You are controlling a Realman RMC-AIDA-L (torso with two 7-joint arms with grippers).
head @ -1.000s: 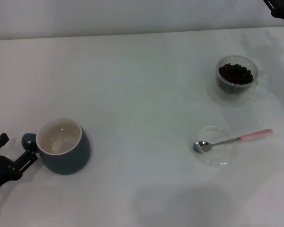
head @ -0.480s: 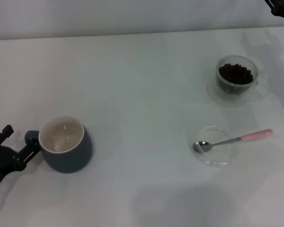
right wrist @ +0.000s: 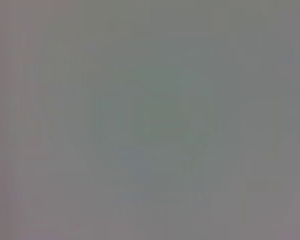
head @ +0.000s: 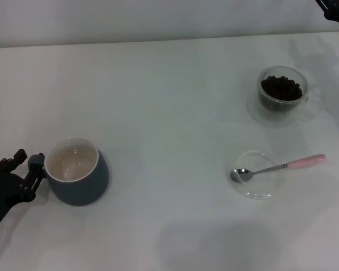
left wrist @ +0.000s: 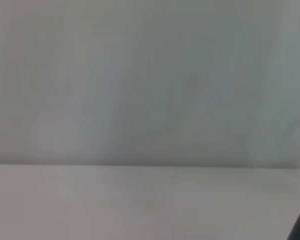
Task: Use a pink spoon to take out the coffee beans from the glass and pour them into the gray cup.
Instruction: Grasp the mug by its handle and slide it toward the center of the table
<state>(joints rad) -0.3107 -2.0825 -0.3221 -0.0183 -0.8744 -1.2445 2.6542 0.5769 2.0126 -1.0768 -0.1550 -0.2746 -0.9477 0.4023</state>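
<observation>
**Left gripper at the mug's handle, spoon lying untouched on the right**

The gray cup (head: 76,178) is standing upright near the table's (head: 158,101) left front edge, its cream inside showing and its loop handle pointing toward the left. The left gripper (head: 29,172) is sitting right at that handle, one finger on each side of it; whether the fingers are pressing on the handle or standing just off it, I cannot tell. The arm behind it is crowding the left margin, so little room is showing on that side of the mug.

A wide bare stretch of white tabletop is lying between the mug and the other things. Far over on the right, the glass (head: 282,95) is standing upright toward the back, with the coffee beans (head: 281,88) heaped inside it. Nearer the front, well apart from the glass, the pink spoon (head: 278,167) is resting with its metal bowl inside a shallow clear dish (head: 255,189) and its pink handle sticking out over the rim, pointing right.

The right gripper (head: 334,10) is hanging at the far back right corner, only a dark sliver showing, so its fingers cannot be read.
</observation>
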